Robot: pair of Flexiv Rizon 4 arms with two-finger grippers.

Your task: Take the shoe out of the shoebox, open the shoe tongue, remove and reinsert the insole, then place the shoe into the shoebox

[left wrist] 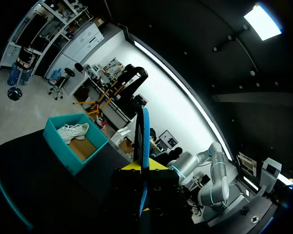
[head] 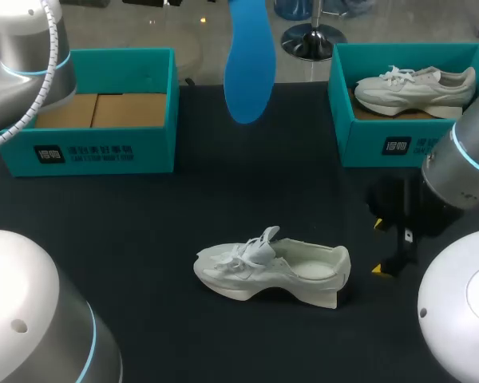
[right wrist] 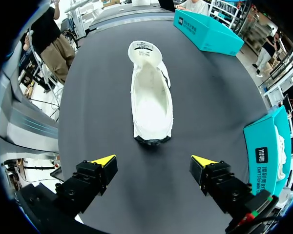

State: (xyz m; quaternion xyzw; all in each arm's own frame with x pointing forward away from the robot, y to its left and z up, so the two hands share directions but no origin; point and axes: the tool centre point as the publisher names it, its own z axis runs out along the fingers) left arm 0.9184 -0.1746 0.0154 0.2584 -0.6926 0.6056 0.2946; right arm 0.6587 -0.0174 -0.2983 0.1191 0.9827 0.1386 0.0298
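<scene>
Shoe (head: pixel 271 271) is lying upright on its sole near the middle of the dark worktop (head: pixel 144 239). Its toe is pointing toward our left side and its heel toward our right, with the laces loose and the opening gaping. Just off the heel, our right fingers (right wrist: pixel 95 173) are hovering over the worktop, spread wide with nothing between them. From the right wrist, the heel is sitting ahead of the gap, apart from both yellow tips.

The blue insole (head: pixel 250 64) is hanging above the far side of the worktop, well clear of the shoe and between the two teal boxes. Our left fingers (left wrist: pixel 131 166) are gripping its upper end from both sides, or so it seems, since the left wrist view is showing the insole edge-on and the contact is dark.

The left shoebox (head: pixel 96 148) is standing open at the far left, showing its cardboard floor. The right shoebox (head: pixel 383 140) is standing at the far right and is holding a second white shoe (head: pixel 415 88).
</scene>
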